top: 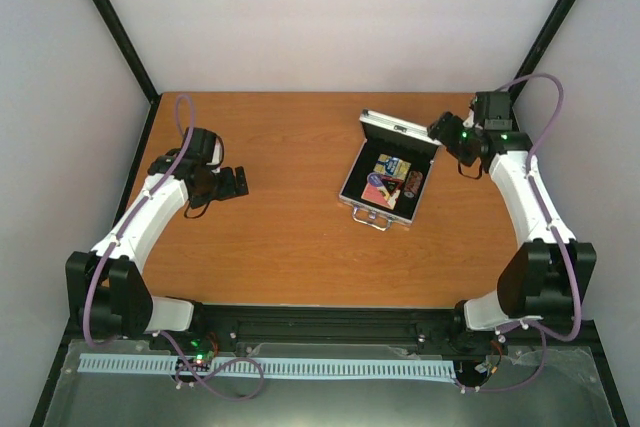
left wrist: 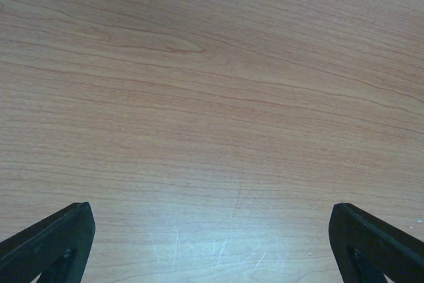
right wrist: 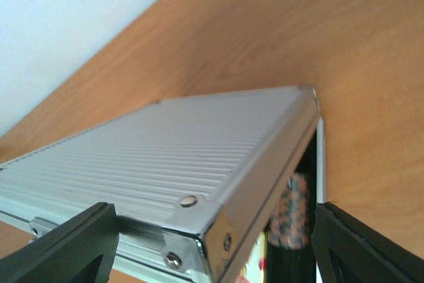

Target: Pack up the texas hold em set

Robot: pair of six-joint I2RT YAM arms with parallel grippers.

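Right of centre, the open case lies crosswise, handle nearward.

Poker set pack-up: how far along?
Done: card decks and dark cylinder lie inside the small silver metal case. In hand: right gripper, jaws open, sits at the corner of the raised ribbed lid. Remaining: shut the lid. Left gripper idle, open over the wooden table.

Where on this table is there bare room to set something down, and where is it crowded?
Bare table lies between the left end effector and the open case, and in the near strip before the arm bases. Crowded: far right, where the right end effector hangs by the lid.
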